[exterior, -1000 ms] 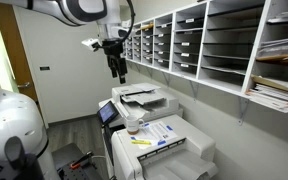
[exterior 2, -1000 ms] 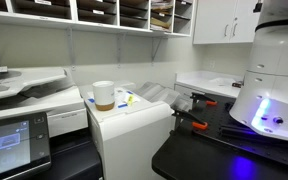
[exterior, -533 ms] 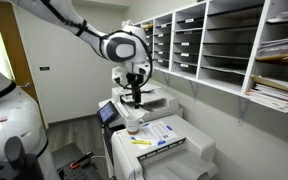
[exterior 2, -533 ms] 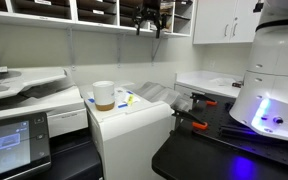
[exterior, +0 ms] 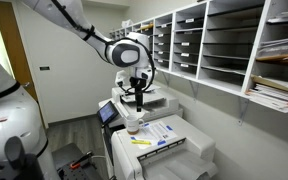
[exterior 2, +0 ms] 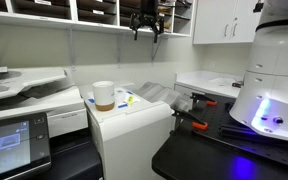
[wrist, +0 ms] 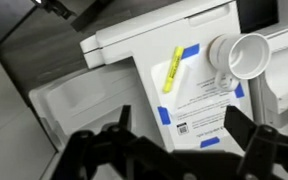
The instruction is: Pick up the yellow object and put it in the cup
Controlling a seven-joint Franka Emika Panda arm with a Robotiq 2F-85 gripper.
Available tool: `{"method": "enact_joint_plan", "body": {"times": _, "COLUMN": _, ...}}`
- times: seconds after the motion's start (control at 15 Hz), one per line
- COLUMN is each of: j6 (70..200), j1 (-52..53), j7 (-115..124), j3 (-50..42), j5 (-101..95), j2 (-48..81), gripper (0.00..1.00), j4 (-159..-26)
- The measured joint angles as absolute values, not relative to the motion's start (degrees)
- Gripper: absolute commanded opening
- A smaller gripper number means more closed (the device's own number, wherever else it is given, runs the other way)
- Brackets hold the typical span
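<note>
- Hovering wide open and empty, the claw point(wrist: 176, 125) has the yellow object point(wrist: 171, 70) directly below it, likely lining up a grasp.
- The cup point(wrist: 246, 55) stands upright, off to the claw's side.

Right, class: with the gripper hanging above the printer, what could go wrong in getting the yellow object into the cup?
1. The yellow object lies flat on the printer top, so the open gripper may scrape the surface or push the object aside instead of gripping it.
2. The cup stands close beside the object, so a finger could knock it over on the way down.
</note>
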State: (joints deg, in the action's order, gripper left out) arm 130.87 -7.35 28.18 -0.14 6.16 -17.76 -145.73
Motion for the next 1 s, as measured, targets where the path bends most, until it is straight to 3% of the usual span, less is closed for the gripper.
{"method": "enact_joint_plan", "body": {"times": 0.33, "j6": 131.25, "j1": -7.34, "j7": 28.94, "j3": -0.13, "j5": 6.22, "j2": -15.53, "gripper": 1.00, "j4": -146.04}}
{"method": "enact_joint_plan", "body": {"times": 1.0, "j6": 144.71, "j1": -5.72, "j7": 42.14, "j3": -1.09, "j5": 8.59, "j2": 9.17, "gripper": 1.00, "j4": -141.06}}
